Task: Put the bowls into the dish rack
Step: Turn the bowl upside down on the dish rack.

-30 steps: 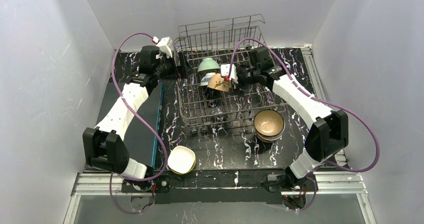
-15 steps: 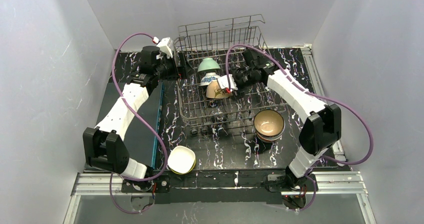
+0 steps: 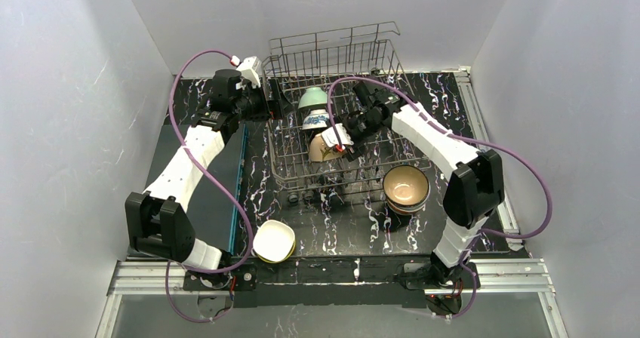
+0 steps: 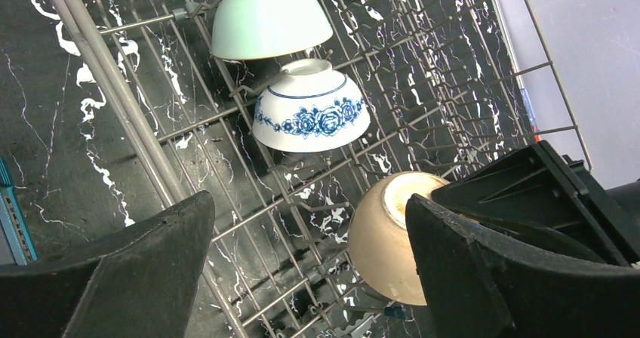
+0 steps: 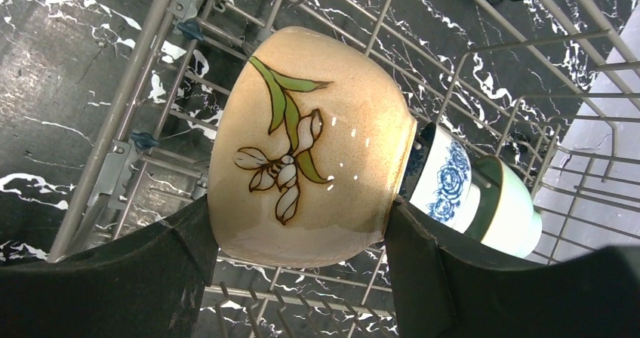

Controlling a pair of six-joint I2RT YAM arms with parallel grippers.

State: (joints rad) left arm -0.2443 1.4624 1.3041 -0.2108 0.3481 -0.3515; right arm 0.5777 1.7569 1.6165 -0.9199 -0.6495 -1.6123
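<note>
The right pincer (image 5: 298,213) grips a tan flower-painted bowl (image 5: 309,127) low inside the dish rack (image 3: 332,51), beside a mint bowl (image 4: 268,17) and a blue-patterned bowl (image 4: 311,115) already propped among the tines. The left pincer (image 4: 309,210) hangs wide open and empty at the rack's left side. A stack of bowls (image 3: 406,188) and a white bowl (image 3: 273,241) wait on the tabletop (image 3: 340,232), so loading looks well short of half done.

left arm (image 3: 189,157): toward 1 o'clock
left gripper (image 4: 309,210): jaws spread
right arm (image 3: 438,138): toward 10 o'clock
right gripper (image 5: 298,217): clamping tan bowl (image 5: 317,127)
</note>
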